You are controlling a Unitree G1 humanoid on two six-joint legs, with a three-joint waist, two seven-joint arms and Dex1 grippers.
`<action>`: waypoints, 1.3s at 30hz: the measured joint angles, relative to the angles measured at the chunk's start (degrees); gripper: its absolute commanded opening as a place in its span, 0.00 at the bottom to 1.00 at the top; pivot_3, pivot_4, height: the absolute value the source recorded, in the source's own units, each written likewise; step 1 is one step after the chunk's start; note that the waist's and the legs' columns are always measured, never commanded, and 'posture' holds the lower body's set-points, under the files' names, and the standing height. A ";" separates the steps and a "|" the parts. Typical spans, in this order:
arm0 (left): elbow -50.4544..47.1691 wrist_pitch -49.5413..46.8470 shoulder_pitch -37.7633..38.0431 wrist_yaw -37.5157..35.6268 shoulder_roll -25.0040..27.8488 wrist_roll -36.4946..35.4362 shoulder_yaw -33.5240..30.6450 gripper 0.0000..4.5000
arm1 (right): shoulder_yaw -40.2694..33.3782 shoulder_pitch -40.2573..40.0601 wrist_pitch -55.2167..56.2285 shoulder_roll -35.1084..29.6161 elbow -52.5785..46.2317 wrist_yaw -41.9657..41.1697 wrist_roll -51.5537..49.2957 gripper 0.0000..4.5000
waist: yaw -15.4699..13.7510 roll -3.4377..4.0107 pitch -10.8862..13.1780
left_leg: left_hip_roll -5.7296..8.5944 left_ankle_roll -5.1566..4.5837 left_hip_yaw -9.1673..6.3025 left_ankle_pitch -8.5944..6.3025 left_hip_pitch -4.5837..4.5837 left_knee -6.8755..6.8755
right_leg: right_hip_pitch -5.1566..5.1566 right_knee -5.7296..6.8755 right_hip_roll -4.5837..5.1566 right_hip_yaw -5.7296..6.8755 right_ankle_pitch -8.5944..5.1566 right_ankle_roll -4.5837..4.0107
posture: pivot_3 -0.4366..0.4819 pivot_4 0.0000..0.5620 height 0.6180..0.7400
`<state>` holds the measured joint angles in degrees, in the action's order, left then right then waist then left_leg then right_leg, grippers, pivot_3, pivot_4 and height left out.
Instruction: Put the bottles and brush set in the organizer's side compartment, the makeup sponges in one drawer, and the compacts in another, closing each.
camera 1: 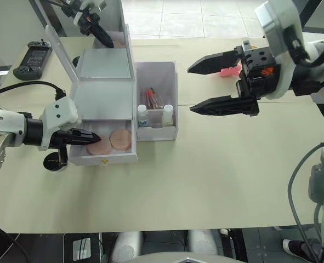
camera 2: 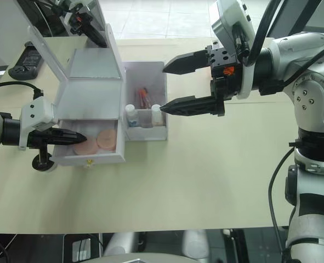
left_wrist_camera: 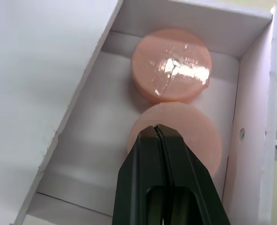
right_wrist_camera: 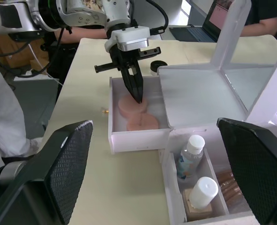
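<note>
Left gripper (camera 1: 96,135), fingers pressed together, sits inside the open drawer (camera 1: 104,158) touching the near sponge (camera 1: 99,146), while the wide-open right gripper (camera 1: 197,89) hangs well off beyond the side bin (camera 1: 156,133).

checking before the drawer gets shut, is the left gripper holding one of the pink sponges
No, the left gripper is shut and empty, its tip resting on a makeup sponge in the open drawer.
</note>
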<state>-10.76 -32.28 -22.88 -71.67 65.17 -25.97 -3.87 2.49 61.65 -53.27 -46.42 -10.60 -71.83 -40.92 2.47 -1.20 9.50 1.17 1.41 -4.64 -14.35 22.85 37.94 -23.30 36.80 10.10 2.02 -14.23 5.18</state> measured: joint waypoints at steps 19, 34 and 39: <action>-16.03 -25.04 18.62 2.63 -4.84 -28.63 -37.23 0.00 | -0.95 -1.39 -2.66 -4.64 -0.33 -5.50 -5.49 1.00 | 1.11 0.02 0.02 | -0.03 -0.02 0.00 -0.01 -0.06 -0.04 | -0.04 -0.01 0.00 -0.05 -0.02 0.03 | 0.48 0.27 1.00; -38.84 -10.69 65.69 16.24 -44.50 -24.94 -46.78 0.00 | 9.67 11.29 1.22 7.01 10.42 -6.92 2.64 1.00 | -1.82 0.03 -0.01 | 0.01 -0.34 0.22 -0.21 -0.10 0.09 | 0.07 -0.44 0.00 -0.32 -0.03 -0.04 | 0.48 0.27 1.00; -37.66 -4.38 63.09 23.98 -47.70 -18.56 -38.63 0.00 | 10.40 11.96 2.71 7.91 13.41 -8.51 4.54 1.00 | -2.24 -0.02 -0.04 | 0.03 -0.33 0.19 -0.21 -0.09 0.16 | 0.17 -0.57 0.00 -0.28 -0.01 -0.07 | 0.48 0.27 1.00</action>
<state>-48.42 -36.66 40.21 -47.69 17.47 -44.54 -42.50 12.89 73.61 -50.55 -38.51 2.81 -80.34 -36.38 0.22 -1.23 9.45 1.21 1.09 -4.46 -14.56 22.76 38.10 -23.13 36.24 10.10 1.74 -14.24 5.11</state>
